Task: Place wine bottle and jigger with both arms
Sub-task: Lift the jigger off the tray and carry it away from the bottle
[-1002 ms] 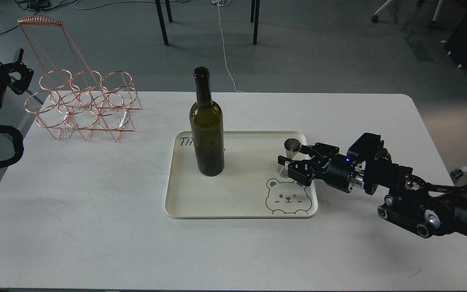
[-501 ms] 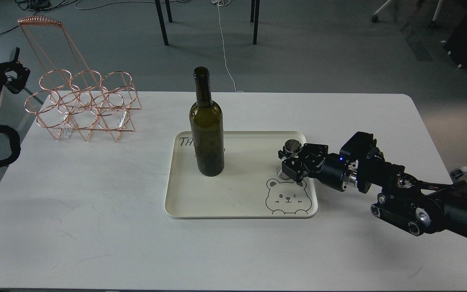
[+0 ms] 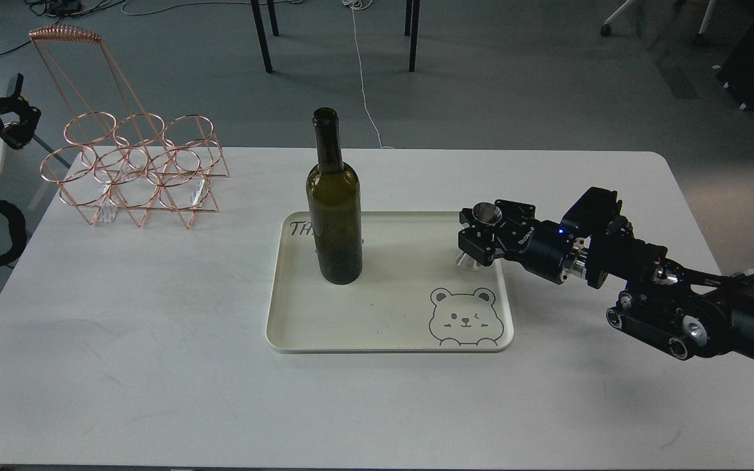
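The dark olive-green wine bottle (image 3: 334, 216) stands upright on the left part of the cream tray (image 3: 377, 333). My right gripper (image 3: 477, 239) is shut on the steel jigger (image 3: 484, 217) and holds it lifted above the tray's right side, slightly tilted. The jigger's upper cup shows above the fingers and its lower cone pokes out below. My left gripper (image 3: 16, 118) is at the far left edge, off the table, small and dark, away from the bottle.
A copper wire bottle rack (image 3: 131, 170) with a tall handle stands at the back left of the white table (image 3: 154, 366). The tray carries a bear drawing (image 3: 465, 317) at its front right. Chair legs and cables lie on the floor behind.
My right gripper closed on the jigger and lifted it off the tray, moving up and slightly back. My left arm barely moved at the left edge. The bottle has not moved.
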Robot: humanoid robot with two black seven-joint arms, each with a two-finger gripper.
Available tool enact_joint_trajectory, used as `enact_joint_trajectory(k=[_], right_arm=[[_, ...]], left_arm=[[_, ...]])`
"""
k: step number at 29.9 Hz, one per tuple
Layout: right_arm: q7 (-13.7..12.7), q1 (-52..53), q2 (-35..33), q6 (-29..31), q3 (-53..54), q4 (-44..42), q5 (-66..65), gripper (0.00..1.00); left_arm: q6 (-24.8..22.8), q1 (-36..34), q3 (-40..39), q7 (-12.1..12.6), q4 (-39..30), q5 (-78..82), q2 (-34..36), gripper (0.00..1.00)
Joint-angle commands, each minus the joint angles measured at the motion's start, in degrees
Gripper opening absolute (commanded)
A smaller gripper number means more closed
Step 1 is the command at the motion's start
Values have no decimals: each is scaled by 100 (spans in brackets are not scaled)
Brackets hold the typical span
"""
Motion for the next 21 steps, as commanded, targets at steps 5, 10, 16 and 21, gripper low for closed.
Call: enact_joint_trajectory(k=[5,10,16,21], right_arm=[[0,-120,-1176,-77,491,515,26,1],[0,-550,-1652,-205,571,454,307,1],[0,-911,-1670,-205,571,16,668,1],[0,-1105,-1477,-205,580,-538,686,2]], left_arm=[[42,-17,-50,8,-8,-1,10,99],[51,-17,-85,8,-35,7,1,99],[51,-17,-85,17,-43,7,-16,99],[42,-35,-76,17,-52,7,-8,99]])
